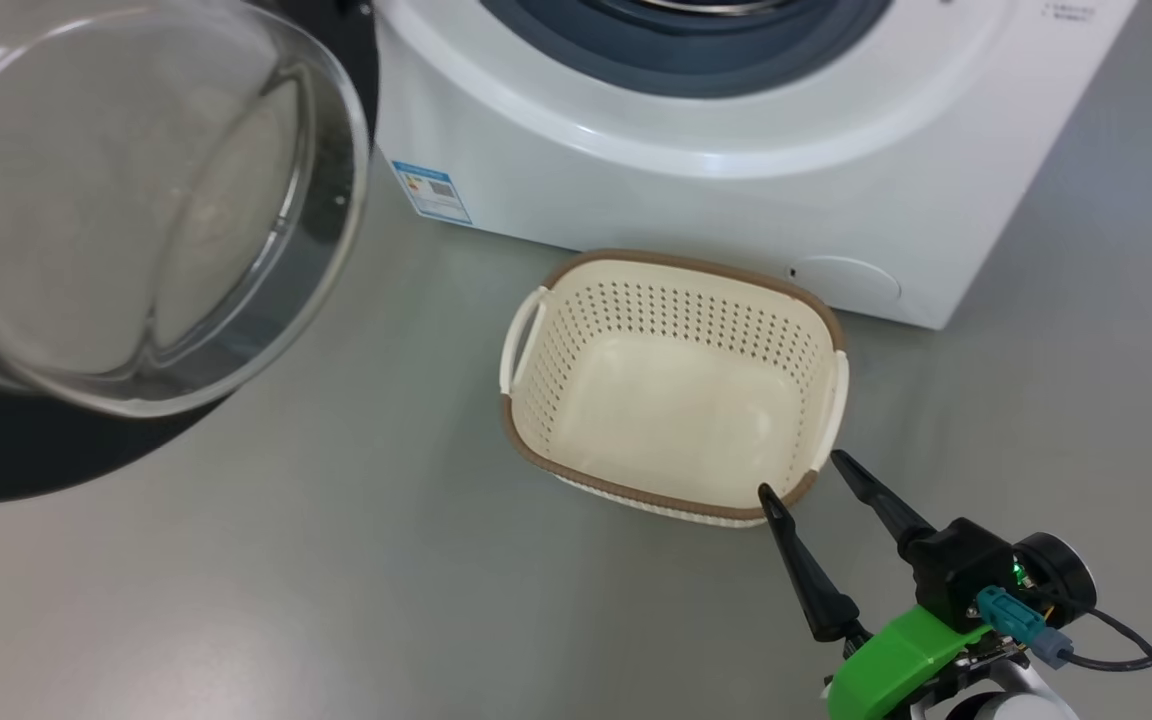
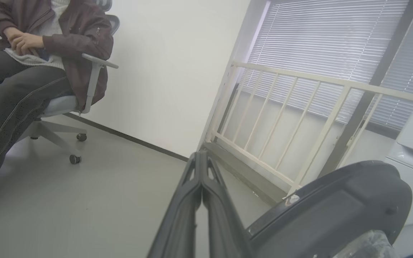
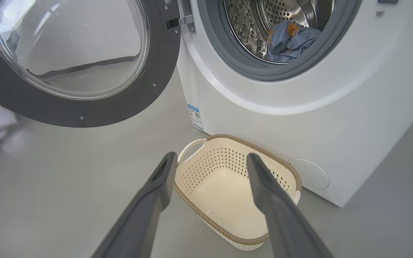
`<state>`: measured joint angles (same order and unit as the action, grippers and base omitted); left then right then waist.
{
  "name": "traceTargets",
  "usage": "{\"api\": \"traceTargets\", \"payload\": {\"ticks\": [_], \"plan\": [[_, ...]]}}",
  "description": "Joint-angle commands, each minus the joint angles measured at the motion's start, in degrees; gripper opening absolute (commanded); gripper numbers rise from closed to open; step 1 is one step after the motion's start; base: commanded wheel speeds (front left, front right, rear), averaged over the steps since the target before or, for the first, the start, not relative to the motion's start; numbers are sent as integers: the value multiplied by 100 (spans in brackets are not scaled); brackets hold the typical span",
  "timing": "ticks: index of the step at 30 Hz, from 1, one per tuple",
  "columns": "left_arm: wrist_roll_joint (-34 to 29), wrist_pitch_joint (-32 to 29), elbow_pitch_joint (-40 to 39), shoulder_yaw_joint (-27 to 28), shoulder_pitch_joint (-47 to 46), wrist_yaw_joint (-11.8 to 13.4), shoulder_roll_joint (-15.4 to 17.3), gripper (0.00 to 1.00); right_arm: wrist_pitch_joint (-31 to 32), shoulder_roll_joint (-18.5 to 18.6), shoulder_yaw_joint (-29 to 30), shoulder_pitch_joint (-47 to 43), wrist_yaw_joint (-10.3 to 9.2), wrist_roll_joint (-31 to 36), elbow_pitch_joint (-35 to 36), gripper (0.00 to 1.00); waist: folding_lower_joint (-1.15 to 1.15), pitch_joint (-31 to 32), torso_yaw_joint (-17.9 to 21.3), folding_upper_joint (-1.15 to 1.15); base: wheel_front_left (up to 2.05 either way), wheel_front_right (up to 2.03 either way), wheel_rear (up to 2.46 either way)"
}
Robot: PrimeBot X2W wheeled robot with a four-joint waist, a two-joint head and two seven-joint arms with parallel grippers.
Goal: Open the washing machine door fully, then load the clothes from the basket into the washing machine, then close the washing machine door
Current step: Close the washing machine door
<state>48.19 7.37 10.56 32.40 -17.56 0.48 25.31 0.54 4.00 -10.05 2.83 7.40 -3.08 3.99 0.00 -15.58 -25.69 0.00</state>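
The cream basket (image 1: 676, 385) (image 3: 228, 190) stands on the floor before the white washing machine (image 1: 736, 180) (image 3: 299, 100), with nothing inside it. The blue clothes (image 3: 288, 39) lie in the steel drum. The washing machine door (image 1: 126, 200) (image 3: 77, 61) is swung wide open at the left, its glass bowl bulging outward. My right gripper (image 1: 798, 475) (image 3: 210, 157) hangs open over the basket's near rim, nothing between its fingers. My left gripper (image 2: 202, 157) is shut on nothing, its fingers pressed together beside the door's black outer rim (image 2: 335, 211).
A person sits on a wheeled office chair (image 2: 66, 104) at the far left of the left wrist view. A pale railing (image 2: 292, 125) and window blinds stand behind the door. Grey floor (image 1: 336, 560) spreads left of the basket.
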Motion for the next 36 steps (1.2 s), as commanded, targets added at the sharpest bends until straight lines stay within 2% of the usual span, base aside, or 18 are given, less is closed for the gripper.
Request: {"api": "traceTargets", "payload": {"ticks": [1, 3, 8, 10, 13, 17, 20, 24, 36], "plan": [[339, -261, 282, 374, -444, 9, 562, 0, 44, -10, -173, 191, 9, 41, 195, 100, 0, -227, 240, 0, 0, 0, 0], [520, -390, 540, 473, -626, 22, 679, 0, 51, 1, -180, 198, 9, 43, 201, 100, 0, -241, 272, 0, 0, 0, 0], [1352, -1243, 1958, 750, -1396, 55, 1159, 0, 74, 43, -210, 244, 9, 39, 236, 100, 0, -293, 425, 0, 0, 0, 0], [1645, -1529, 2522, 908, -1652, 145, 1311, 0, 78, 50, -218, 259, 9, 38, 243, 100, 0, -308, 477, 0, 0, 0, 0], [2138, -1975, 3234, 1186, -2041, 282, 1461, 0, 81, 57, -228, 264, 9, 39, 248, 100, 0, -321, 538, 0, 0, 0, 0], [2459, -2499, 3889, 1292, -2268, 293, 1611, 0, 81, 60, -249, 266, 9, 41, 254, 100, 0, -346, 598, 0, 0, 0, 0], [2726, -2829, 4215, 1432, -2416, 243, 1660, 0, 72, 55, -257, 269, 9, 46, 252, 100, 0, -359, 621, 0, 0, 0, 0], [2851, -2893, 4540, 1552, -2494, 215, 1744, 0, 67, 48, -251, 279, 9, 52, 253, 100, 0, -380, 628, 0, 0, 0, 0], [2895, -4038, 4819, 1104, -2618, -299, 1564, 0, 65, 38, -205, 324, 9, 67, 238, 100, 0, -391, 572, 0, 0, 0, 0]]}}
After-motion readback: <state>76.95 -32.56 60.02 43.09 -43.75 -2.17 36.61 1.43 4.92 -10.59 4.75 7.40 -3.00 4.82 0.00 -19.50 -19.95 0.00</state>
